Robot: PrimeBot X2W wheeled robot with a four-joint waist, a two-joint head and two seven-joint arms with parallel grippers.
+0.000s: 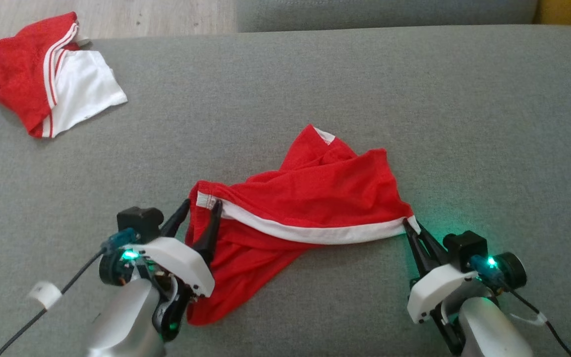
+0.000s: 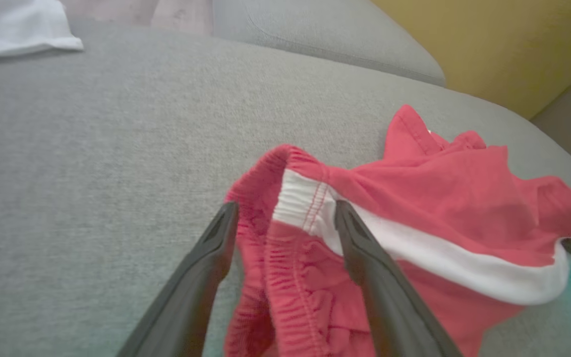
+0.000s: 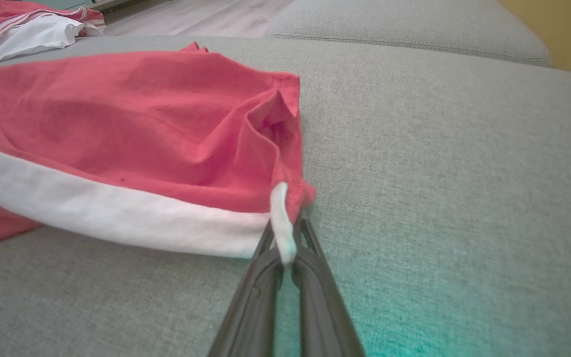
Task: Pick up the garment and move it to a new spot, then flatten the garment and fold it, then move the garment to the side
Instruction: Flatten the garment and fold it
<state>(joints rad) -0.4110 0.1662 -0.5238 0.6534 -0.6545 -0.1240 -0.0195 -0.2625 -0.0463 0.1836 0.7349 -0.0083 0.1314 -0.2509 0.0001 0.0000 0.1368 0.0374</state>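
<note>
A red garment (image 1: 310, 193) with a white stripe lies crumpled in the middle of the grey sofa cushion (image 1: 315, 79). My left gripper (image 1: 200, 210) stands open at the garment's left end, its fingers straddling the elastic waistband (image 2: 285, 218). My right gripper (image 1: 411, 227) is shut on the garment's right corner, pinching the white stripe's end (image 3: 283, 233). The stripe stretches between the two grippers. The red garment (image 3: 142, 124) bunches up behind it, and a loose fold trails toward the cushion's near edge.
A second red and white garment (image 1: 47, 74) lies bunched at the cushion's far left corner. Wooden floor (image 1: 142, 17) and another grey cushion (image 1: 384, 12) sit beyond. A yellow cushion (image 2: 503, 44) stands at the far right.
</note>
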